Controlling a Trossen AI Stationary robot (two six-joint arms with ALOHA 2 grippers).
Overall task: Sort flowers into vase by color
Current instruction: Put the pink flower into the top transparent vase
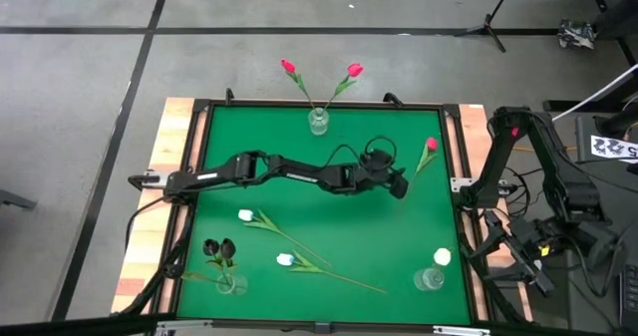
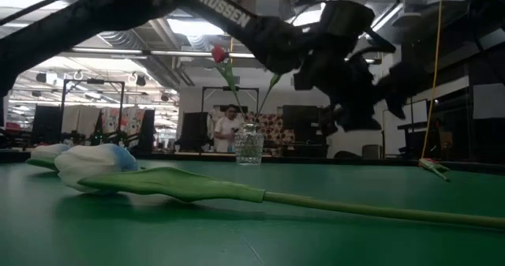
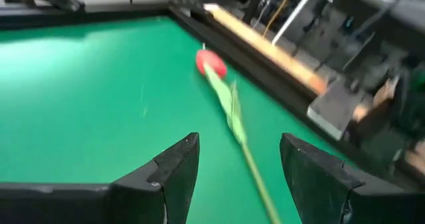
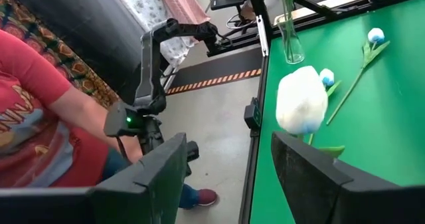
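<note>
Sorting partly done: three vases (image 1: pixel 318 123) hold matched tulips, while two white tulips (image 1: pixel 246 215) and one red tulip (image 1: pixel 430 147) remain loose before the open, empty left gripper (image 1: pixel 399 186).

White capitals "TROSSEN" along the dark arm link (image 2: pixel 223 10) crossing the top of the low view, other lettering legible on the red shirt in the right wrist view

Even overhead light; low view backlit (arm in silhouette), left wrist view blurred, perhaps by motion.
</note>
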